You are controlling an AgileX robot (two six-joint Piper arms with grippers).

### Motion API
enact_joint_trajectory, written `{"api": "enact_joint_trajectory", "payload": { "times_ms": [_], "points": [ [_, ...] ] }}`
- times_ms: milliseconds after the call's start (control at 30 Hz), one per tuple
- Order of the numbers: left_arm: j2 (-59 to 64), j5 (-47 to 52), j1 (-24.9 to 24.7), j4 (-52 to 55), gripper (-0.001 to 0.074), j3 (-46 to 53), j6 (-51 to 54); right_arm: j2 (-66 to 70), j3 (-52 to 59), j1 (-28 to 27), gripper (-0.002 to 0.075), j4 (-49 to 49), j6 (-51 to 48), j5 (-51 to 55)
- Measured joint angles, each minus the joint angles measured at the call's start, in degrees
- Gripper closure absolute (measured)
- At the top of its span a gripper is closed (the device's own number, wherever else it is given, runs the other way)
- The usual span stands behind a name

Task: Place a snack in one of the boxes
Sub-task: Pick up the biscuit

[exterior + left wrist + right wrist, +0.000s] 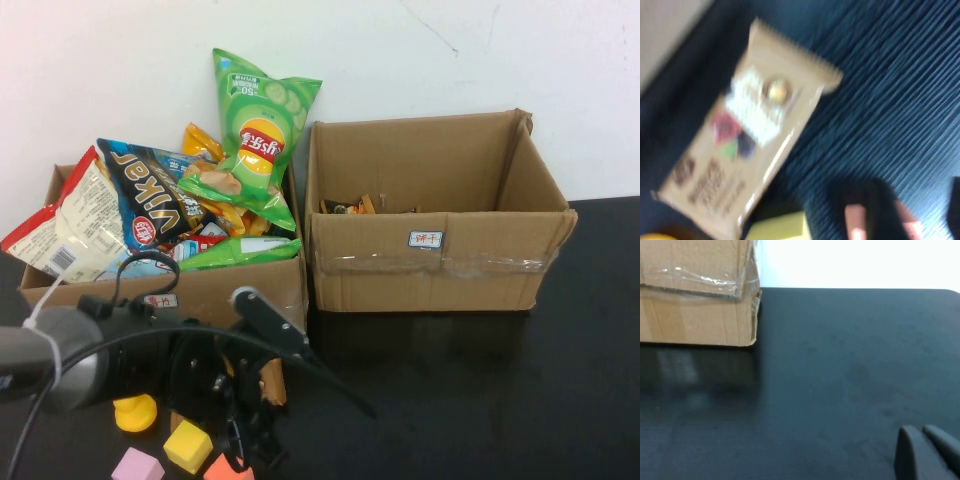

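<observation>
Hovering low over the black worktop (pixel 850 370), the left end effector (pixel 250 440), fingers apart and empty, faces a tan snack bar (pixel 747 135) lying lengthwise ahead; the right end effector (pixel 927 452), fingers together, sits well apart.

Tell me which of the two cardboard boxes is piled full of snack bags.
The left box, behind the left gripper; bags heap above its rim. The right box holds only a few small packets. The right gripper is parked.

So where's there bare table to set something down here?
Bare table lies in front of the right box, near the right gripper. It is crowded by the left gripper: snack bar, coloured blocks, overfull left box.
</observation>
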Motion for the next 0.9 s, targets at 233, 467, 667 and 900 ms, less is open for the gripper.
{"api": "enact_joint_trajectory", "payload": {
  "times_ms": [233,467,667,900],
  "points": [
    [6.86,2.58,4.57,3.08,0.0081,-5.30,-4.76,0.00,-0.09,0.00,0.0727,0.00,0.00,0.00],
    [14.23,2.33,7.01,8.11,0.0059,-11.51,-4.43,0.00,-0.09,0.00,0.0727,0.00,0.00,0.02],
    [18.01,-0.27,7.22,11.61,0.0066,-13.71,-2.08,0.00,-0.09,0.00,0.0727,0.00,0.00,0.02],
    [18.92,-0.97,7.22,11.23,0.0109,-14.15,-0.32,0.00,-0.09,0.00,0.0727,0.00,0.00,0.02]
  ]
}}
